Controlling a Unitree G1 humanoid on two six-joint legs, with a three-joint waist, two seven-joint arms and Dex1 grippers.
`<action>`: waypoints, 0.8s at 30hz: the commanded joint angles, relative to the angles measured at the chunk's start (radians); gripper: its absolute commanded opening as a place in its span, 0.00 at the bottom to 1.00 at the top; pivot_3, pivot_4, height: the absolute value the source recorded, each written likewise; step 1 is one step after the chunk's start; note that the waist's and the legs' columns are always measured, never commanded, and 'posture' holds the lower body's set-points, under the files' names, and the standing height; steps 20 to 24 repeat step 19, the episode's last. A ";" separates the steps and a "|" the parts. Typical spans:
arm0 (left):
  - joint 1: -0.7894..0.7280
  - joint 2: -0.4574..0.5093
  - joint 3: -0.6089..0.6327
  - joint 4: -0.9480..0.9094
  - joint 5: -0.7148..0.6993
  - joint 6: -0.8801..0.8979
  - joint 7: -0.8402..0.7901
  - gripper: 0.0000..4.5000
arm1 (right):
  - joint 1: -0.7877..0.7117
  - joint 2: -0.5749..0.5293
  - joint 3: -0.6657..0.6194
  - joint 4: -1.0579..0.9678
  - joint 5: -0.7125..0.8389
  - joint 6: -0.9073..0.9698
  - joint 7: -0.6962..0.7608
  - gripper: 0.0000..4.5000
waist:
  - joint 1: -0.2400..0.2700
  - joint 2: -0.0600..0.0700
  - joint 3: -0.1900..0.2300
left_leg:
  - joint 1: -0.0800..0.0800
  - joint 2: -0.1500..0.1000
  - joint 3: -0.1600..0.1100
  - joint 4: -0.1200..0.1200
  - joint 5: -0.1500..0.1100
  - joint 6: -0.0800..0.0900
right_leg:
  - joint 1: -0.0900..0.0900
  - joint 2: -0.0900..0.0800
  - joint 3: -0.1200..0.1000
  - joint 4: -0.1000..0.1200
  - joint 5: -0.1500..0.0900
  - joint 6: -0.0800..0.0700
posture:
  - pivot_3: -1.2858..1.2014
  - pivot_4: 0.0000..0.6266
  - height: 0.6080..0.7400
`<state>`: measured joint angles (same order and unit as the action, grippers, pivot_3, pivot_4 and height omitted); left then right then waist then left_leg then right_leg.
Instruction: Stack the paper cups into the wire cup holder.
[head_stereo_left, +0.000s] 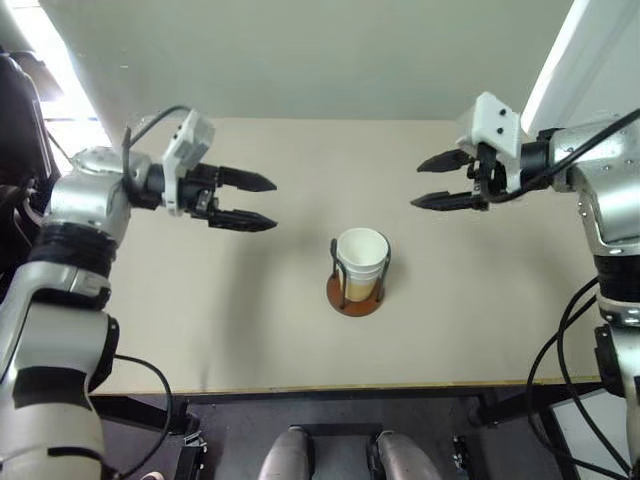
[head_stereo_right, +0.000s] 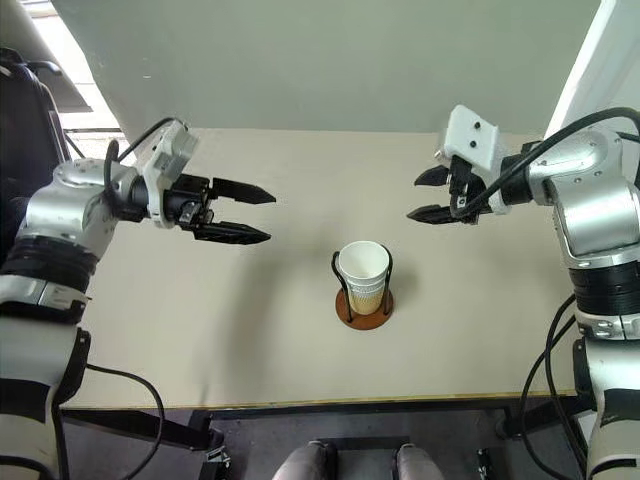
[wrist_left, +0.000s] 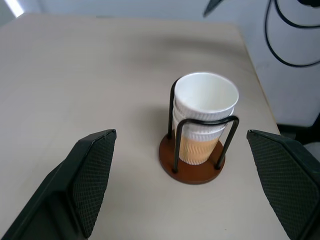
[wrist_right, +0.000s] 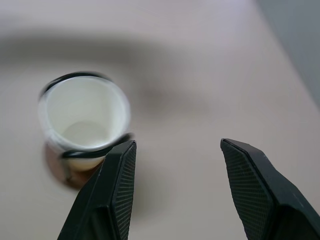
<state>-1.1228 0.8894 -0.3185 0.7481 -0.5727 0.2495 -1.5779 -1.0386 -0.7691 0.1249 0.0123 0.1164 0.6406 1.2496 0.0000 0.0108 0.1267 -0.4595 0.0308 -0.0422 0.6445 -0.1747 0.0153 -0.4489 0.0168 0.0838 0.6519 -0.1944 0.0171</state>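
The paper cups (head_stereo_left: 361, 262) sit nested one inside another in the wire cup holder (head_stereo_left: 355, 297), whose rust-brown disc base stands at the middle of the table (head_stereo_left: 200, 330). Dark wire loops rise around the stack. White rims and a tan lower side show on the paper cups (wrist_left: 204, 117) in the left wrist view. My left gripper (head_stereo_left: 260, 203) hovers open above the table to the left of the holder, holding nothing. My right gripper (head_stereo_left: 432, 182) hangs open up and to the right of the holder, also holding nothing.
The table's front edge (head_stereo_left: 350, 388) runs close to me. A pale wall (head_stereo_left: 300, 60) stands behind the table's far edge. Black cables (head_stereo_left: 560, 340) hang beside my right arm.
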 joint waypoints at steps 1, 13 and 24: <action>0.049 0.042 0.103 -0.050 0.038 0.033 0.016 1.00 | 0.019 0.019 -0.089 0.067 0.029 -0.010 -0.102 0.60 | -0.001 0.000 0.000 | 0.000 0.000 0.000 0.000 0.000 0.000 | 0.000 0.000 0.000 0.001 0.000 0.000 | 0.52 0.24 1.00; 0.204 0.040 0.320 -0.055 0.148 -0.027 0.201 1.00 | 0.210 0.136 -0.177 0.281 0.034 -0.339 -0.325 0.60 | -0.001 0.000 0.000 | 0.005 0.000 -0.001 0.001 0.004 -0.001 | 0.003 0.000 0.000 0.007 0.001 -0.003 | 0.52 0.24 1.00; 0.164 0.021 0.357 -0.008 0.197 -0.053 0.238 1.00 | 0.188 0.131 -0.169 0.381 0.018 -0.440 -0.352 0.60 | -0.003 0.000 0.000 | 0.007 0.000 -0.001 0.001 0.005 0.000 | 0.003 0.000 0.000 0.009 0.003 -0.005 | 0.52 0.24 1.00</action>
